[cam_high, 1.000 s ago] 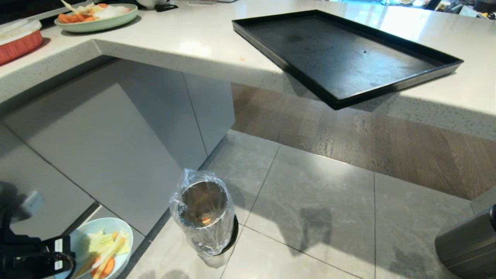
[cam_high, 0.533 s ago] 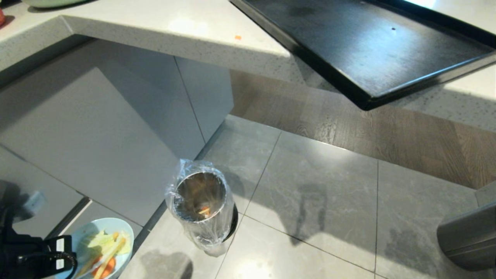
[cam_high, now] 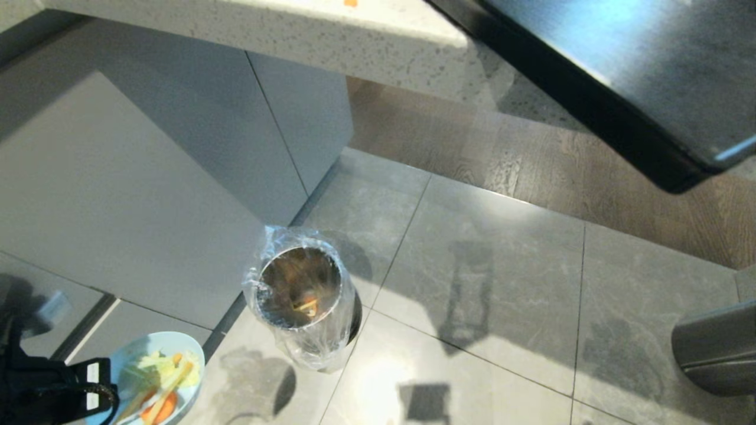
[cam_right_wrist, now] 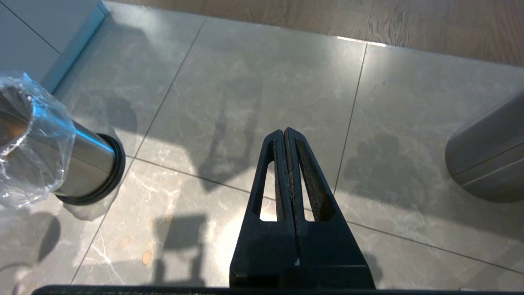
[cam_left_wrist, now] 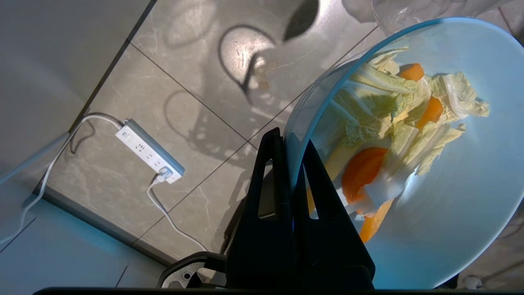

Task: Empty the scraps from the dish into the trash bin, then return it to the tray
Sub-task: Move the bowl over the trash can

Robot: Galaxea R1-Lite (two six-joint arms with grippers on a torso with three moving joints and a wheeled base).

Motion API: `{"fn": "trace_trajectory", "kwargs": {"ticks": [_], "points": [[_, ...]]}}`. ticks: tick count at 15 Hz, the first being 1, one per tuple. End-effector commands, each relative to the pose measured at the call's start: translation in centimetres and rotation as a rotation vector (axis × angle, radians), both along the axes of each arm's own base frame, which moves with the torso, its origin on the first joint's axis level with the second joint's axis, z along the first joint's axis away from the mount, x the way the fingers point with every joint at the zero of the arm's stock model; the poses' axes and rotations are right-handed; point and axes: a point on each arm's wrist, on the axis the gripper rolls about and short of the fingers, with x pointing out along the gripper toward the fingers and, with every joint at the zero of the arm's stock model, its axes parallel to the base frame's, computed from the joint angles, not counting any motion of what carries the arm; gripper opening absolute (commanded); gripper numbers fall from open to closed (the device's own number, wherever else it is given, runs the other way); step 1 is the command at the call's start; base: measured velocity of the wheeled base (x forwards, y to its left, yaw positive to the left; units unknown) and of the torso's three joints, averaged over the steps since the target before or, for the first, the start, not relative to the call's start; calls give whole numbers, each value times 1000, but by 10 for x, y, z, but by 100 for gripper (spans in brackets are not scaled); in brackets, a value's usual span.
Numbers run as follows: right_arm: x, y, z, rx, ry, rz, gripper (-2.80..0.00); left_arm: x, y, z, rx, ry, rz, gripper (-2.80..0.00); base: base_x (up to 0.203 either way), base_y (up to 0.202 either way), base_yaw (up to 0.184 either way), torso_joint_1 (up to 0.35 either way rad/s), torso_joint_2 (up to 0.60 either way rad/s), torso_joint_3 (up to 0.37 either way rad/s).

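Note:
The pale blue dish point(cam_high: 186, 357) hangs low at the left over the floor, holding the scraps point(cam_high: 155, 383) of cabbage, carrot slices and pale sticks. My left gripper point(cam_high: 109, 394) is shut on its rim. From the wrist, one finger of that gripper point(cam_left_wrist: 292, 141) lies inside the dish point(cam_left_wrist: 450, 213) and one outside, beside the scraps point(cam_left_wrist: 401, 119). The trash bin point(cam_high: 322, 339), steel with a clear bag, stands on the tiles to the right of the dish, apart from it. The black tray point(cam_high: 620, 77) overhangs the counter edge above. My right gripper point(cam_right_wrist: 285, 130) is shut and empty over the tiles.
A larger dark grey cylinder point(cam_high: 714, 354) stands at the far right. Grey cabinet panels point(cam_high: 118, 195) rise behind the bin under the speckled counter point(cam_high: 354, 35). A white power strip point(cam_left_wrist: 149, 151) with its cable lies on the floor near the cabinet base.
The head view has tipped downward: counter and tray slid up the picture and the green plate left it. The dish stays held in my left gripper, level with its scraps.

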Motion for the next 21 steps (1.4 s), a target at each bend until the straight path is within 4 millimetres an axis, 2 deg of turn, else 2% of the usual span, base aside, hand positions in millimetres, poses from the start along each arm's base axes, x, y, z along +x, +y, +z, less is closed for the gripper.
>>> {"fn": "trace_trajectory", "kwargs": {"ticks": [1,6,21], "points": [[0,0,0,1,0,0,-280,0,0,0,1,0,3,-280,0,0,0,-4,-1,-201],[0,0,0,1,-1,0,-280,1,0,2,4,-9,5,-280,0,0,0,3,1,-132],[0,0,0,1,-1,0,-280,-5,0,5,7,-30,10,-280,0,0,0,0,0,0]]}}
